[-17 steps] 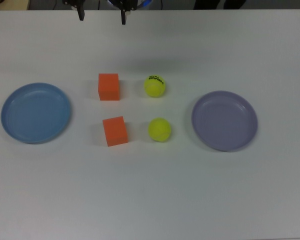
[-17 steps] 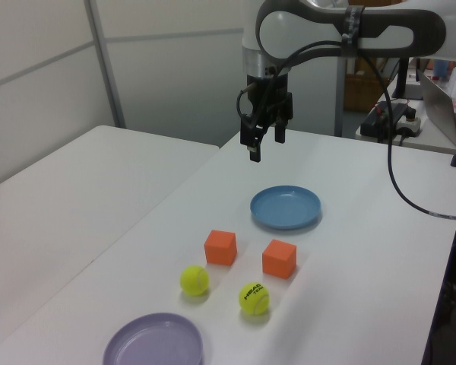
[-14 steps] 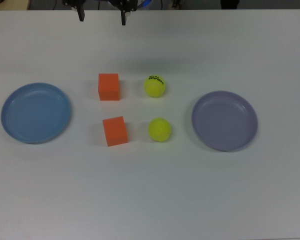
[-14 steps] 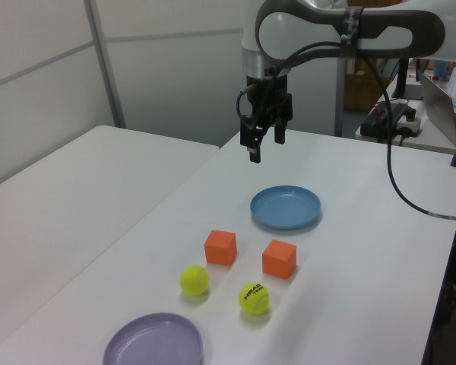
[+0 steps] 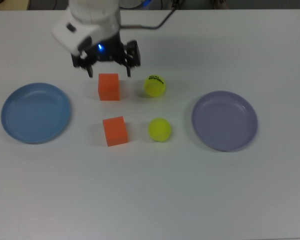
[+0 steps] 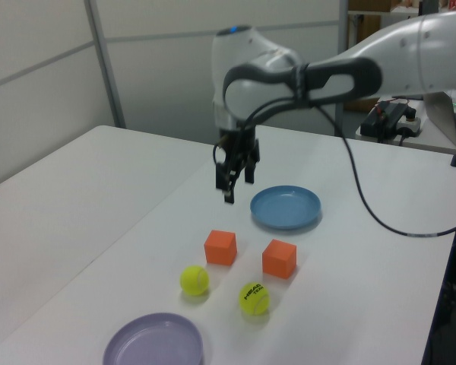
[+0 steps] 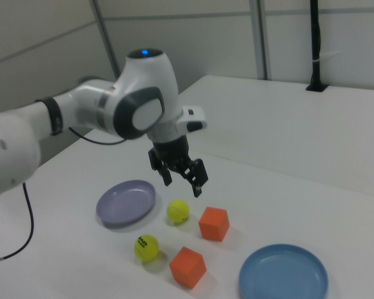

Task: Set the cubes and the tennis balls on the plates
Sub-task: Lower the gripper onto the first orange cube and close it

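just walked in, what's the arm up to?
The gripper is open and empty, hanging above the far orange cube in the top view. Nothing is sorted yet: both cubes and both tennis balls sit on the table between the blue plate and the lavender plate, which are both empty.

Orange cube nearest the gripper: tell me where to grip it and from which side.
Probably from straight above: the open gripper hovers over this orange cube. Close on its two flat vertical faces at the top view's left and right; they are parallel, and the table around is bare.
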### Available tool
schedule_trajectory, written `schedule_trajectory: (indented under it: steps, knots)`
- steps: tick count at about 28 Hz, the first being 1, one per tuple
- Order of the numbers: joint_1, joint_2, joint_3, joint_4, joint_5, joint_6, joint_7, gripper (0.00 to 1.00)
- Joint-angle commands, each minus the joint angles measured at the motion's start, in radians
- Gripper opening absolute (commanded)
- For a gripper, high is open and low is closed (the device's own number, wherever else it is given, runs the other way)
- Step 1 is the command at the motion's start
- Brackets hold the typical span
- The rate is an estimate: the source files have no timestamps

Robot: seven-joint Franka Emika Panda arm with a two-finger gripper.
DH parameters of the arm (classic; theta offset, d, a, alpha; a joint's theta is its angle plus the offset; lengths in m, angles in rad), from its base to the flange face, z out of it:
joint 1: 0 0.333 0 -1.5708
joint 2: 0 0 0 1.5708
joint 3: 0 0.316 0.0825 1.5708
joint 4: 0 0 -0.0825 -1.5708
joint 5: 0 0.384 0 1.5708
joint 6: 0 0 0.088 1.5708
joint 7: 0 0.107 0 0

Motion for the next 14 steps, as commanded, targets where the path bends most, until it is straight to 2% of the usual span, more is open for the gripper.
schedule_trajectory:
  steps: [1, 9, 10, 11, 14]
  knots:
    - [0.046, 0.057, -0.005, -0.015, -0.03, 0.079, -0.019, 1.0]
    - [0.052, 0.142, -0.01, -0.029, -0.093, 0.208, -0.007, 1.0]
    - [0.052, 0.149, -0.011, -0.029, -0.109, 0.218, -0.001, 1.0]
    - [0.052, 0.165, -0.011, -0.029, -0.145, 0.233, 0.016, 1.0]
    - [0.048, 0.195, -0.013, -0.026, -0.192, 0.265, 0.051, 1.0]
